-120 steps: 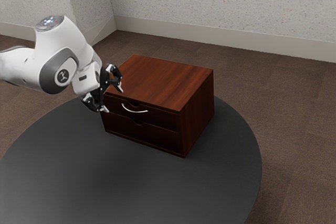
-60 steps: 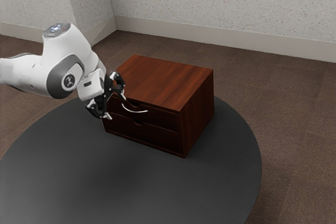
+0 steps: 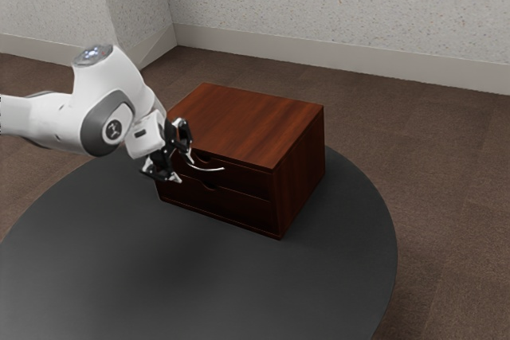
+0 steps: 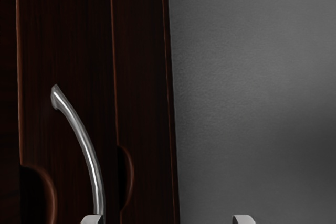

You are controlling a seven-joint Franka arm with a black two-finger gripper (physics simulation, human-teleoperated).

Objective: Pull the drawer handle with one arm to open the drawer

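Your black two-finger end effector [image 3: 174, 154] hangs open by the curved silver handle [image 3: 205, 169] on the dark wooden cabinet's [image 3: 251, 117] shut upper drawer [image 3: 239, 177]. Its spread fingers look ready to straddle the bar.

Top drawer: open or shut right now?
Shut. The top drawer sits flush with the lower drawer in the cabinet; no gap shows around its front.
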